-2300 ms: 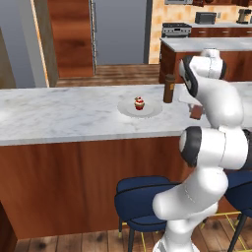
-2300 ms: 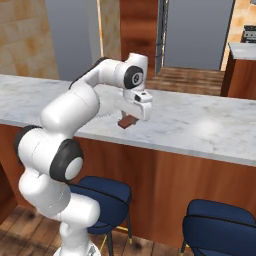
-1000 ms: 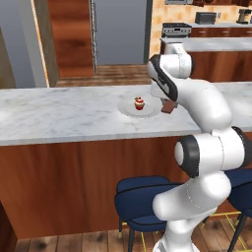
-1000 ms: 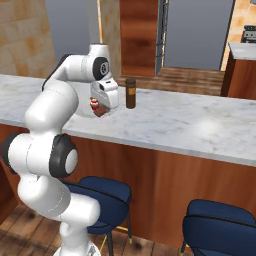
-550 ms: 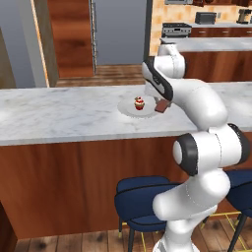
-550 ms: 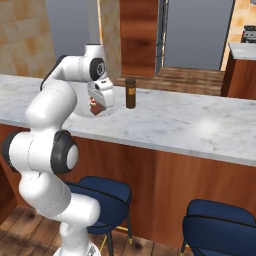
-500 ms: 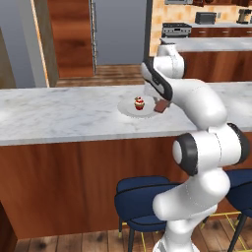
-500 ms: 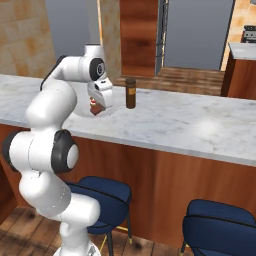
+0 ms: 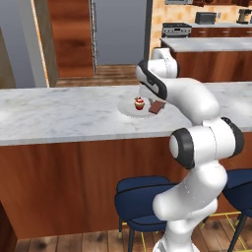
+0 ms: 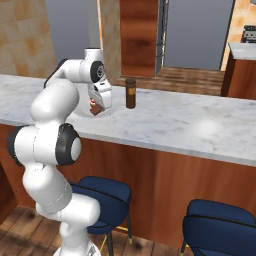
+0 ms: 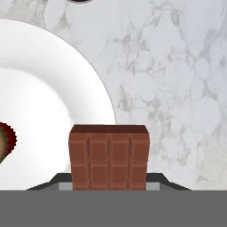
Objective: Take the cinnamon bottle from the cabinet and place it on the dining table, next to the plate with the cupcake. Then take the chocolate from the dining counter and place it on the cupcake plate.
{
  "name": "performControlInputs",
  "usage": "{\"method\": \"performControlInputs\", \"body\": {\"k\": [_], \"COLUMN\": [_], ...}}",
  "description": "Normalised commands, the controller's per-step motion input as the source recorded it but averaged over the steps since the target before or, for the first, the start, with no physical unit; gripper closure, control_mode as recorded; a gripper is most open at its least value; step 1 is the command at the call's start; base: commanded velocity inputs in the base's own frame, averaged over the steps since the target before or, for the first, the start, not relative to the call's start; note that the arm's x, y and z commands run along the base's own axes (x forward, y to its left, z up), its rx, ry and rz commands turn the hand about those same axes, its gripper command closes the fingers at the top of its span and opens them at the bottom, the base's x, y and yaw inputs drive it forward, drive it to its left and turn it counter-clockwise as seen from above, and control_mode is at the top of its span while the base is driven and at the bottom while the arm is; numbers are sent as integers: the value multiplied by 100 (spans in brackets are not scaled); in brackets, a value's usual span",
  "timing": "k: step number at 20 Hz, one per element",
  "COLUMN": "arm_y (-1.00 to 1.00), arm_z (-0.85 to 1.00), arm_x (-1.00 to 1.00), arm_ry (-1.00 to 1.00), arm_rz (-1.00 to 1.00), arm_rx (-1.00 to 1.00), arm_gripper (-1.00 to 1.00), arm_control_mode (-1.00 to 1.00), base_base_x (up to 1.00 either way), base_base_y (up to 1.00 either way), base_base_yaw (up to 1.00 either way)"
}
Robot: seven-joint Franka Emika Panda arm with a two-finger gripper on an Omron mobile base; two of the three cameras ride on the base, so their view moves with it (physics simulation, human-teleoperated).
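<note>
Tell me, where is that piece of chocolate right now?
The chocolate is held in the gripper over the plate's right edge, just right of the cupcake in the left base view.

Plank wood floor (image 9: 54,241) runs under two navy cushioned stools (image 10: 215,227). Behind stand tall grey panels (image 9: 120,29) and reddish wood doors (image 9: 69,34). A tan tiled wall (image 10: 22,37) rises left; a black stove (image 9: 176,29) sits far back
</note>
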Motion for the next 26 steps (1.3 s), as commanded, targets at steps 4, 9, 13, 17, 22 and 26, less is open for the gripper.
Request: {"method": "performControlInputs", "body": {"k": [4, 9, 13, 17, 22, 26], "arm_y": [1, 0, 3, 4, 5, 11], "arm_z": [-16, -15, -10, -8, -5, -11], "arm_x": [25, 25, 17, 18, 11, 0], "arm_ry": [0, 0, 0, 0, 0, 1], "arm_rz": [-1, -1, -1, -1, -1, -1], "arm_rx": [0, 0, 2, 1, 1, 0], "arm_gripper": [100, 100, 100, 100, -100, -100], "arm_control_mode": [-100, -100, -100, -100, -100, -100], "base_base_x": [0, 0, 0, 0, 0, 0], "base_base_y": [0, 0, 0, 0, 0, 0], "base_base_yaw": [0, 0, 0, 0, 0, 0]}}
